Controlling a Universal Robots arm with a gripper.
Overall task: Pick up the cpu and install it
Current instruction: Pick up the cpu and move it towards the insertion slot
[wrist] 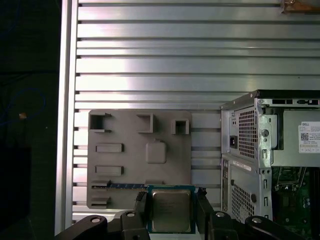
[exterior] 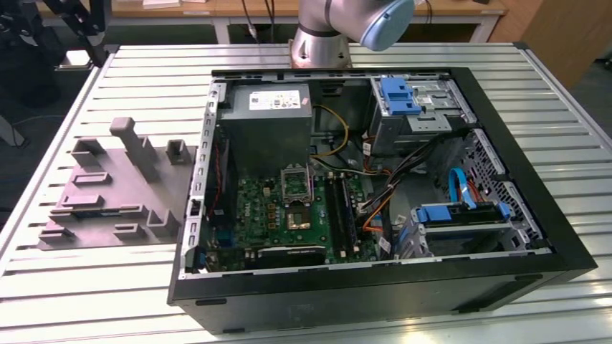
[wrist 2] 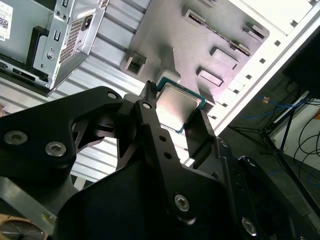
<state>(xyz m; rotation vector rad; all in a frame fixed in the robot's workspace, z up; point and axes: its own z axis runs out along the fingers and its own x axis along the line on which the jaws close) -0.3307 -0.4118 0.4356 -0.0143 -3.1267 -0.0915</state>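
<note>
Tool: the tool (wrist: pixel 171 201) was closed part-way, one finger (wrist: pixel 141 201) against each of two opposite edges of the cpu (wrist: pixel 171 212); both wrist views showed the chip clamped between them, and the rest of the jaw travel was unused.
Cpu: its pale metal top faced the cameras. It was gripped by its rim only and looked clear of the grey moulded tray (wrist: pixel 125 135) beneath it, over the tray's border rather than its middle.
Tray: it lay flat on the slatted desk (exterior: pixel 143 72), near the desk's edge at the exterior view's left, just beside the open computer case (exterior: pixel 383 297).
Socket: the metal-framed socket (exterior: pixel 297 180) sat on the green board (exterior: pixel 277 215) inside the case, just below the grey power-supply box (exterior: pixel 272 122). Its frame stood open.
Step in hand: by my reading the pick-up was done and the carry to the case was under way, with the chip over the tray and well apart from the socket.
What the install called for: as I judged it, a level chip, no slip in a grip that had only thin edges to hold, corners squared to the socket frame, a path clear of the case wall and cables (exterior: pixel 383 193), and a straight, gentle descent.
</note>
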